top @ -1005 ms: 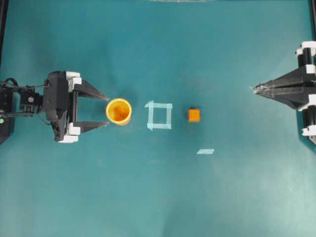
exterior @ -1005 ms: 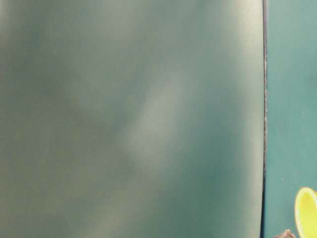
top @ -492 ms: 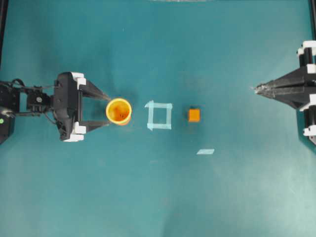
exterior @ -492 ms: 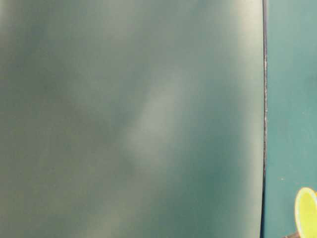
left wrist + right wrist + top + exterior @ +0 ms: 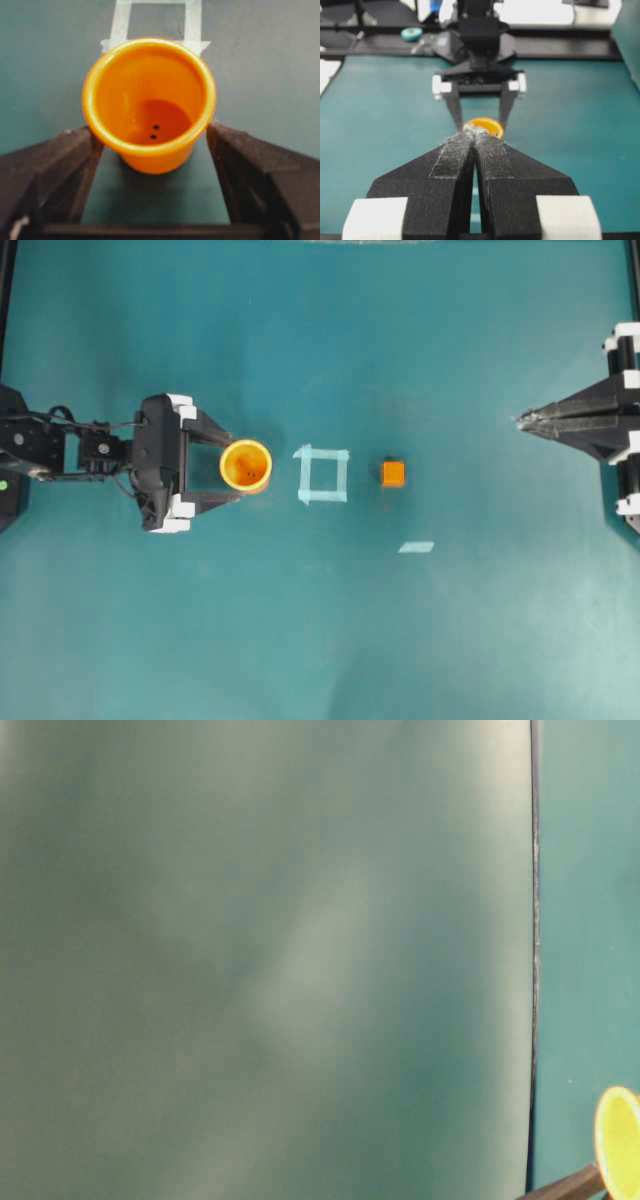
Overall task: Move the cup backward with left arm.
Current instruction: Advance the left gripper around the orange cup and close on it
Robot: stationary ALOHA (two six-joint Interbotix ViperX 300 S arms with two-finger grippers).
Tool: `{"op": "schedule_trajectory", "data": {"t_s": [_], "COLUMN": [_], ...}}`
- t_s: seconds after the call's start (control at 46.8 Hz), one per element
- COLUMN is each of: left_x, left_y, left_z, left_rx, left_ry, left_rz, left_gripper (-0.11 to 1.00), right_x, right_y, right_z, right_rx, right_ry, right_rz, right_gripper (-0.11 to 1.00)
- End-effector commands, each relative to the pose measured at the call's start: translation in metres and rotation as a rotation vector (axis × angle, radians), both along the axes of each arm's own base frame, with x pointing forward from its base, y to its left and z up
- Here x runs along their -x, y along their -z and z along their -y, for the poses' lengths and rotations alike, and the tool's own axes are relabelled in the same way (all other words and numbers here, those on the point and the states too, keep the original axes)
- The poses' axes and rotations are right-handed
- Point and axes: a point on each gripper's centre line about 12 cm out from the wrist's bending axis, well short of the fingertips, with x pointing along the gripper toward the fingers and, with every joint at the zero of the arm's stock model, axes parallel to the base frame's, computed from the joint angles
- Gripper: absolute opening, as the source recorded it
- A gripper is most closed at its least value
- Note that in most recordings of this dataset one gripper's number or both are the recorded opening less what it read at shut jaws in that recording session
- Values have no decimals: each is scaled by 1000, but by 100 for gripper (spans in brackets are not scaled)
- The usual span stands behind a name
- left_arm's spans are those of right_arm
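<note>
The orange cup (image 5: 245,464) with a yellow rim stands upright on the teal table, left of centre. My left gripper (image 5: 234,467) is open, and its two black fingers (image 5: 212,430) stand on either side of the cup. In the left wrist view the cup (image 5: 149,100) fills the space between the fingertips (image 5: 80,150), close to both; I cannot tell whether they touch it. At the far right my right gripper (image 5: 518,421) is shut on nothing. The right wrist view shows its shut tips (image 5: 475,131) in front of the distant cup (image 5: 487,124).
A square of light tape (image 5: 323,473) lies just right of the cup. Beyond it sits a small orange cube (image 5: 393,473), with a short tape strip (image 5: 416,547) below. A blurred teal surface blocks most of the table-level view; only part of the cup and a gripper finger show there.
My left gripper has moved right, and its open fingers now flank the cup instead of stopping short of it. The cup has barely shifted. The right arm has not moved.
</note>
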Motion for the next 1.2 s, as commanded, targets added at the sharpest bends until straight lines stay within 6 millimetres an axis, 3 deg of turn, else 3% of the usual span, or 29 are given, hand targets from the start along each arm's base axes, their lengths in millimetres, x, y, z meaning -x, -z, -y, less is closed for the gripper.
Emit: {"op": "schedule_trajectory", "data": {"t_s": [0.0, 0.492, 0.77, 1.176], "left_x": [-10, -25, -22, -25], "left_y": [-8, -7, -5, -8], "left_z": [4, 3, 4, -5], "left_rx": [0, 0, -1, -9], "left_ry": [15, 12, 14, -9], "left_rz": [44, 51, 40, 56], "left_gripper": [77, 76, 67, 66], "right_x": [-1, -1, -1, -1], "right_y": [-14, -16, -15, -15], "right_z": [0, 0, 0, 0], "right_rx": [-1, -1, -1, -1], "right_ry": [2, 0, 2, 2], "right_rz": [32, 32, 28, 25], "right_gripper": [0, 0, 0, 0]}}
